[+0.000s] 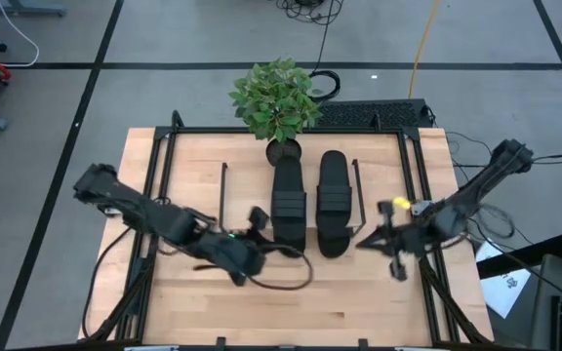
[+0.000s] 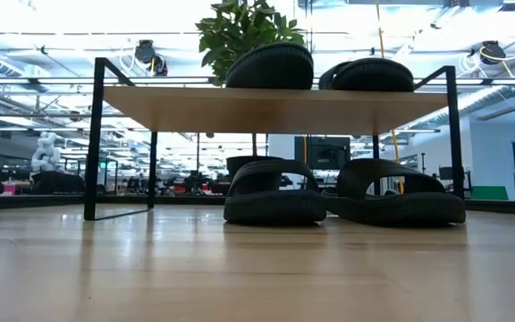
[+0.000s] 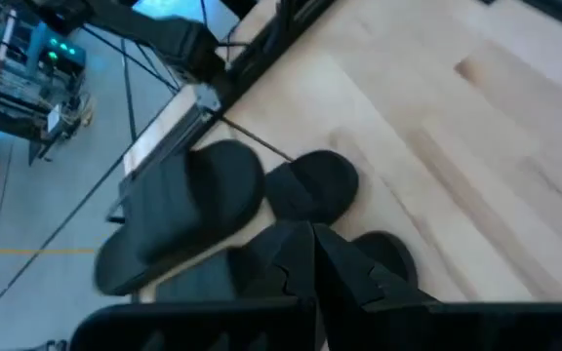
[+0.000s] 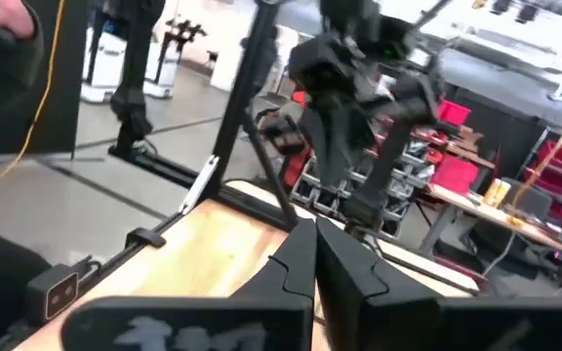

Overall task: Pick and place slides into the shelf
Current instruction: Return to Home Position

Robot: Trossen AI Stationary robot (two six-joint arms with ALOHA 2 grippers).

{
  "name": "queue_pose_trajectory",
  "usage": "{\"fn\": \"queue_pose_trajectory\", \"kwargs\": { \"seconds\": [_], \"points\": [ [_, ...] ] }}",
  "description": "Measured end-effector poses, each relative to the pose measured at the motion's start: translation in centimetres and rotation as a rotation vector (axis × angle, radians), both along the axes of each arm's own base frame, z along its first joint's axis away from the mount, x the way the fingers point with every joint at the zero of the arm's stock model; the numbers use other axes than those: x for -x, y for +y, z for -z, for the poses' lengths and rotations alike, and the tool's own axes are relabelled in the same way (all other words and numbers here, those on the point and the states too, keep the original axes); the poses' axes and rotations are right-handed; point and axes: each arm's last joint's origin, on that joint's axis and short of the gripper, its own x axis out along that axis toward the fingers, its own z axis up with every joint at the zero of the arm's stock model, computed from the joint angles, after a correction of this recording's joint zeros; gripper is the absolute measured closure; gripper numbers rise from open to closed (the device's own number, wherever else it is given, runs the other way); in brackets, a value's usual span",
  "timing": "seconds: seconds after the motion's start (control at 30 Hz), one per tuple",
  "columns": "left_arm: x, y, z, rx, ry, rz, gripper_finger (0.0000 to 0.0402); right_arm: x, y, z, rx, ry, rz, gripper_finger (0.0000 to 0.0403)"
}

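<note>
Showing all four slides [image 2: 274, 192] stowed at the shelf [image 2: 275, 109]: two on its plank, two beneath, long axes running near to far. Left pincer [image 3: 312, 244] hangs just left of them, the nearer; right pincer [image 4: 314, 239] stands off to their right. Both are closed and empty. By judgement, only withdrawal is left.

The shelf [image 2: 275, 109] stands mid-worktop [image 2: 240, 268]. The upper slides [image 2: 269, 65] lie side by side on it, the lower slides [image 2: 274, 192] side by side beneath. A plant [image 1: 276, 97] sits behind. Left claw [image 1: 259, 226] hangs over the shelf's near left part, right claw [image 1: 374, 239] to the right.
</note>
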Motion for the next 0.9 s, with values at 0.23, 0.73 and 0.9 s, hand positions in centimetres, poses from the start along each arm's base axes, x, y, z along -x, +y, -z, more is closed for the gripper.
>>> {"fn": "queue_pose_trajectory", "kwargs": {
  "seconds": [0.23,0.73,0.9],
  "points": [
    [6.6,2.0,-2.8,0.08,-0.128,0.025,0.0402,4.4,-3.8,-1.3,-0.113,0.028,0.003,0.0403],
    [17.6,8.6,8.6,0.415,-0.789,-0.146,0.0402,5.2,-4.5,3.4,-0.276,0.036,0.045,0.0403],
    [20.0,10.3,9.3,0.475,-0.869,-0.152,0.0401,6.1,-5.4,3.8,-0.275,-0.012,0.05,0.0403]
  ]
}}
